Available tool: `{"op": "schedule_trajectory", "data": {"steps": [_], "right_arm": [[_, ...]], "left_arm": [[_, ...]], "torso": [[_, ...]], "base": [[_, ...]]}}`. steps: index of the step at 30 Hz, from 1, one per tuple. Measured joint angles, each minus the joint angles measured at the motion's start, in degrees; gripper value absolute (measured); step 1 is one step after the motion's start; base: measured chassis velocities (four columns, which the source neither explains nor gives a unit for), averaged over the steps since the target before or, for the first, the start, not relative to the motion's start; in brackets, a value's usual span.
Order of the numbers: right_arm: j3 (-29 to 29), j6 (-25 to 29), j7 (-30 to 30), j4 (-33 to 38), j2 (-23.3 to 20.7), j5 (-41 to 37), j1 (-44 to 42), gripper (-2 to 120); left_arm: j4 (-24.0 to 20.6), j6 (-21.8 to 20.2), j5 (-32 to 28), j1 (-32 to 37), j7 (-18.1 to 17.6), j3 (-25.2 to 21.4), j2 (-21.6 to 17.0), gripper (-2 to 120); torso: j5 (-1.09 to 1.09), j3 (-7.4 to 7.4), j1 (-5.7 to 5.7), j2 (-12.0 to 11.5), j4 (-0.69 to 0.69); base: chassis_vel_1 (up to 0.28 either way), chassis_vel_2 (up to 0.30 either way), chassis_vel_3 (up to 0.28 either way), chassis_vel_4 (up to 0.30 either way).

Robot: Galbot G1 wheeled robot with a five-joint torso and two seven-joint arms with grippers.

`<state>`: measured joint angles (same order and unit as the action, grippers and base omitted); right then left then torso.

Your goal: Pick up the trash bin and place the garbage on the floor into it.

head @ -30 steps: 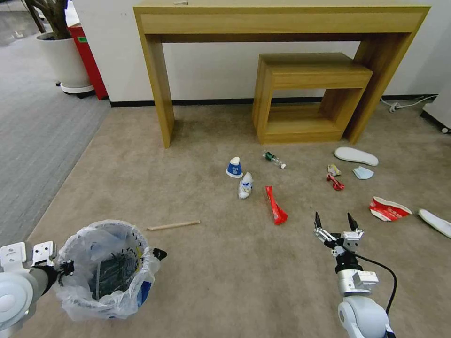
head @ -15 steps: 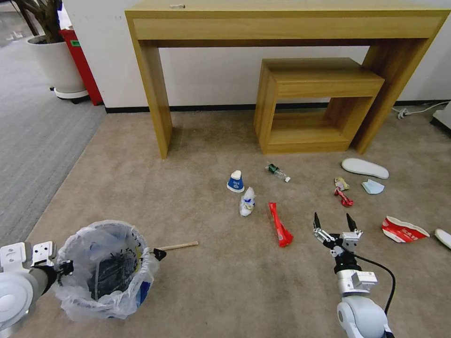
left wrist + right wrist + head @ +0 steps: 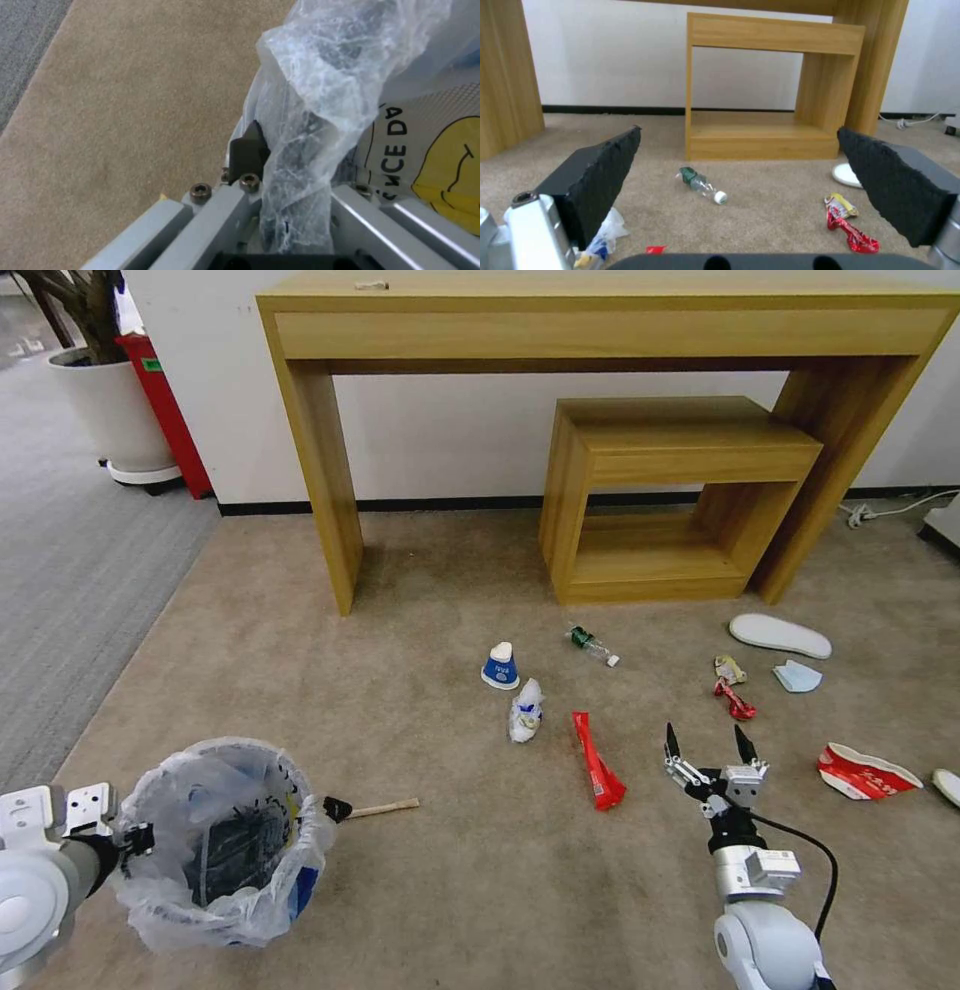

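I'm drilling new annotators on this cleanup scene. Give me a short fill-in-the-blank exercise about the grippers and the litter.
1. The left gripper is shut on the rim of the ____.
2. The right gripper hangs above the carpet with its fingers ____.
3. The small bottle lies on its ____.
4. The blue-white paper cup stands ____ down.

Missing words: trash bin; open; side; upside

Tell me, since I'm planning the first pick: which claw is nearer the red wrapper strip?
Right. The open right claw is beside the red wrapper strip; the left claw grips the trash bin.
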<state>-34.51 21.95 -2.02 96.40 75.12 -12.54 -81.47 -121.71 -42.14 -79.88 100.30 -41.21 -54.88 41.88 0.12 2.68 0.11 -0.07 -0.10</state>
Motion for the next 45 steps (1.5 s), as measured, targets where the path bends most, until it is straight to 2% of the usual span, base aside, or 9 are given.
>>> {"op": "schedule_trajectory", "data": {"steps": [45], "right_arm": [[0.1, 0.0, 0.1, -0.8, 0.3, 0.7, 0.3, 100]], "left_arm": [[0.9, 0.0, 0.5, -0.7, 0.7, 0.5, -0.1, 0]], "torso": [[0.00, 0.00, 0.00, 0.0, -0.01]], "base": [[0.019, 0.019, -0.021, -0.022]]}}
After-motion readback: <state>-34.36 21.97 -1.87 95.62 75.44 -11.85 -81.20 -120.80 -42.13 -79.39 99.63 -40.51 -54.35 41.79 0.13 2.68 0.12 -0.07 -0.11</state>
